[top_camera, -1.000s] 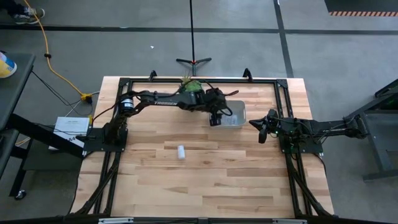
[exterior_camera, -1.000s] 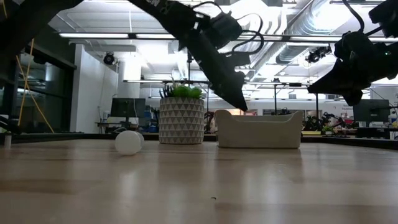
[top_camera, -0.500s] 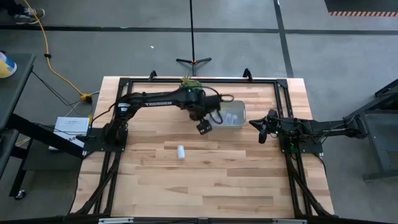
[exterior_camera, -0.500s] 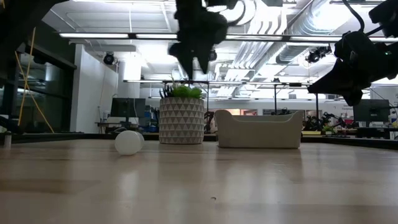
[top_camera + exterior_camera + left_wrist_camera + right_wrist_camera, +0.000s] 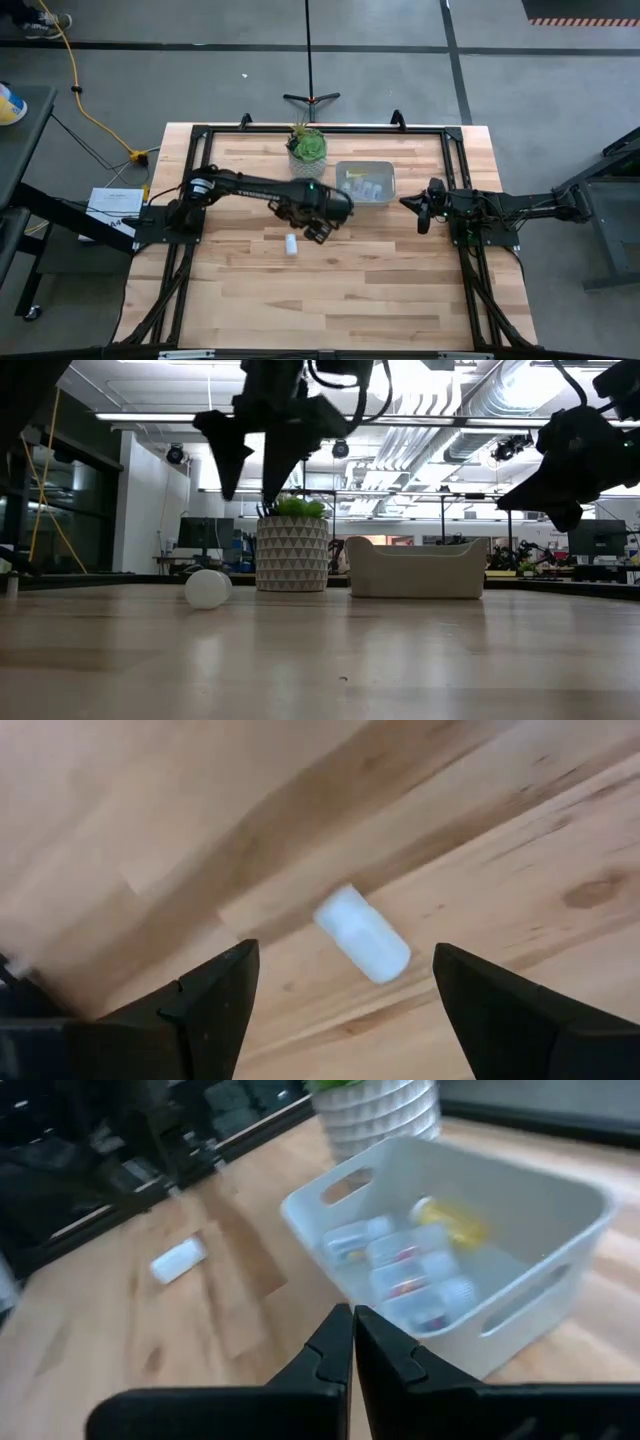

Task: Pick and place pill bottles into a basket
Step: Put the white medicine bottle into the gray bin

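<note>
Since a second ago the left gripper (image 5: 318, 232) has swung from over the basket (image 5: 388, 170) out to mid-table; it now hangs just beside the last loose pill bottle (image 5: 291, 243), jaws spread wide and empty. In the left wrist view that bottle (image 5: 362, 934) lies on its side between the fingers (image 5: 215, 1000). Four or so bottles, one yellowish, already sit in the basket. Right gripper (image 5: 423, 208) waits beside the basket, jaws pressed together.

Risk: the bottle is a smooth whitish cylinder on slick wood (rolls freely). A fingertip landing off-centre would likely nudge it away before the jaws close.

Basket: translucent plastic, rounded corners, handle slots. Potted plant (image 5: 307, 146) stands just beside it.
</note>
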You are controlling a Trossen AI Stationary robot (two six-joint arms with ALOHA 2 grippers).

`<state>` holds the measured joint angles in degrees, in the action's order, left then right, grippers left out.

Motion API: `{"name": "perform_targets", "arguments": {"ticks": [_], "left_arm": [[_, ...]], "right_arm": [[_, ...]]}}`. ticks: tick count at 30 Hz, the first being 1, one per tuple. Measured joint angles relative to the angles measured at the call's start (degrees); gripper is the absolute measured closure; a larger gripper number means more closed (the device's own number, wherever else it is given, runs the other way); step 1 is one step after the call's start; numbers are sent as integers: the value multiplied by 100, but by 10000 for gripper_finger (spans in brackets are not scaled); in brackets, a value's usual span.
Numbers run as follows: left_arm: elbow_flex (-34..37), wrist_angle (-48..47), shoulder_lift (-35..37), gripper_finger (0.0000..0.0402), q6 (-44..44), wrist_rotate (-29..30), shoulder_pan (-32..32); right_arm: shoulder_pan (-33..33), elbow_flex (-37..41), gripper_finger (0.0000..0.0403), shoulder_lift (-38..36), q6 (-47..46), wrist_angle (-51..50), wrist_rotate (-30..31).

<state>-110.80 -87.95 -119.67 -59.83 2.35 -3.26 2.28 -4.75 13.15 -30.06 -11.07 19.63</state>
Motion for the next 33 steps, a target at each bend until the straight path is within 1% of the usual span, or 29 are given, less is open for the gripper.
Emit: {"name": "perform_targets", "arguments": {"ticks": [5,8,14,18,21,26,29,33], "left_arm": [[293,100,-12,67,-834,0,-287],[451,144,-27,67,-1353,59,-448],[894,723,-25,67,-2269,313,-580],[1223,831,-25,67,-3068,133,-573],[1413,1047,-23,67,-3532,116,-586],[1755,1966,-23,67,-3935,-52,-575],[1913,2134,-23,67,-4147,-57,-580],[2042,1994,-23,67,-4357,-160,-589]], "right_arm": [[0,0,396,1,-1,-18,-637],[-1,0,396,1,-40,-24,-859],[-2,0,396,2,-354,-37,-1130],[-2,1,396,2,-274,-44,-1438],[0,2,396,2,-269,-44,-1501],[0,2,396,2,-189,-42,-1501],[0,2,396,0,40,-42,-1518],[0,2,396,2,46,-41,-1536]]}}
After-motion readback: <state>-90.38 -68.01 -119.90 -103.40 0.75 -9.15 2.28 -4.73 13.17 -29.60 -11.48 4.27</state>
